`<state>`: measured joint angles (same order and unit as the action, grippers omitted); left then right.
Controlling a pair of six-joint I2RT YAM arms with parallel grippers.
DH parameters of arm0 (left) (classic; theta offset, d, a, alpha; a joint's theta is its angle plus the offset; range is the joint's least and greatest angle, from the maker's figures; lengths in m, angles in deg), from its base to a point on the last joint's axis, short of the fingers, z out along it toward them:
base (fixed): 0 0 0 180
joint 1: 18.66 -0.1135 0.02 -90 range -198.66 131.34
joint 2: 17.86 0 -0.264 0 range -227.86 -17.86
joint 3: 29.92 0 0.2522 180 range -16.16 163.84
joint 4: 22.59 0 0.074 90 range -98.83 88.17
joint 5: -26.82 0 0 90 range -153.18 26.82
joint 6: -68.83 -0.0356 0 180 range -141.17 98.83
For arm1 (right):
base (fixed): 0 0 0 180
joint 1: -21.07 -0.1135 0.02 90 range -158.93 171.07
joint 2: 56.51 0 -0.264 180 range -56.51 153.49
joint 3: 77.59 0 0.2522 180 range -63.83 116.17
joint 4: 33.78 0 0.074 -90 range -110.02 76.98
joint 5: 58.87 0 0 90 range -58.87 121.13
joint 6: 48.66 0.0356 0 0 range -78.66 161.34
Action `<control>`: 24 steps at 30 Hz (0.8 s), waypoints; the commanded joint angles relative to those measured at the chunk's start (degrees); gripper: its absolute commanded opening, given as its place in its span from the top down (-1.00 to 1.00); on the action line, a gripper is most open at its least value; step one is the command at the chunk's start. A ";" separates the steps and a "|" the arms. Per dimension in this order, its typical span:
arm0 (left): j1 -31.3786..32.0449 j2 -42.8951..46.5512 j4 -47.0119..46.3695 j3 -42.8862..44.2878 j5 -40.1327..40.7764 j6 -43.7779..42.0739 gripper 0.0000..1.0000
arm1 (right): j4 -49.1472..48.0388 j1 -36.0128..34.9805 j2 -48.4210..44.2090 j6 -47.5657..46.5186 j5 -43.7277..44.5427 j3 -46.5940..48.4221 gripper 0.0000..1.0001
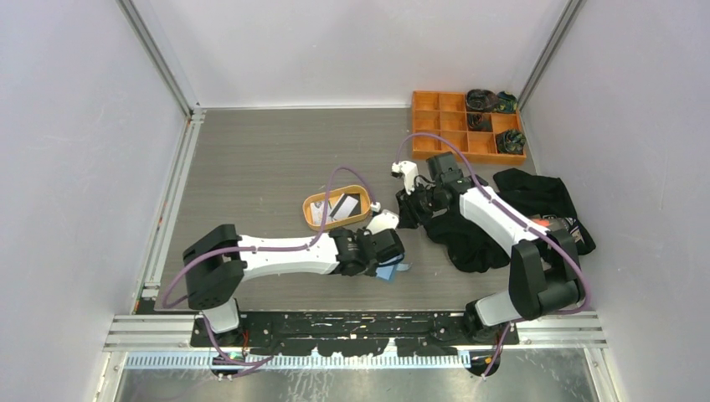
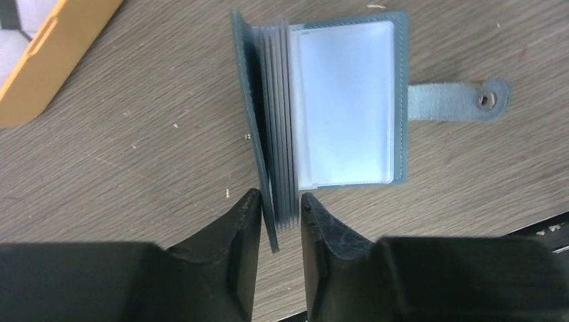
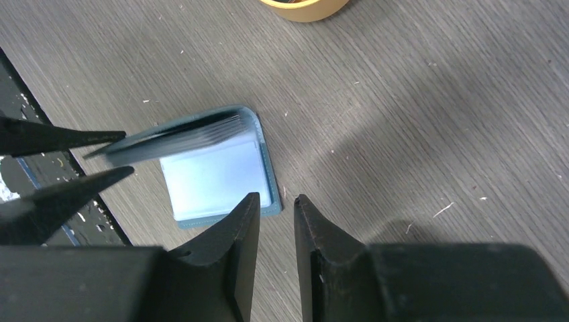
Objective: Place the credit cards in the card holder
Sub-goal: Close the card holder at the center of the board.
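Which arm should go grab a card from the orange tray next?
Right. The right end effector hangs empty, jaws slightly apart, near the orange tray holding the credit cards. The left end effector is busy at the card holder, its jaws opening around the raised pocket pages.

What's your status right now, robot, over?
Left hand part open around raised pages of open card holder. Right hand empty, slightly open, hovering beside it. Cards in orange tray. Nothing blocking.
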<state>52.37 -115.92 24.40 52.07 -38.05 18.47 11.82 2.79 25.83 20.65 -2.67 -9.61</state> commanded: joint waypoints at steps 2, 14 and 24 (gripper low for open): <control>2.67 -3.71 1.74 4.68 1.15 -1.26 0.26 | 0.26 0.19 1.07 0.91 -2.13 2.81 0.37; 3.78 -1.61 -13.71 -0.16 -7.51 -2.70 -0.26 | 1.71 1.37 2.35 0.53 -3.69 3.57 0.37; -2.58 0.21 -37.01 -14.22 -23.11 1.02 -0.35 | 9.06 1.86 3.91 -6.35 -17.22 4.01 0.40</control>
<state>52.63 -116.79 1.74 43.17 -52.98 16.98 16.21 4.71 28.74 18.83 -11.52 -8.10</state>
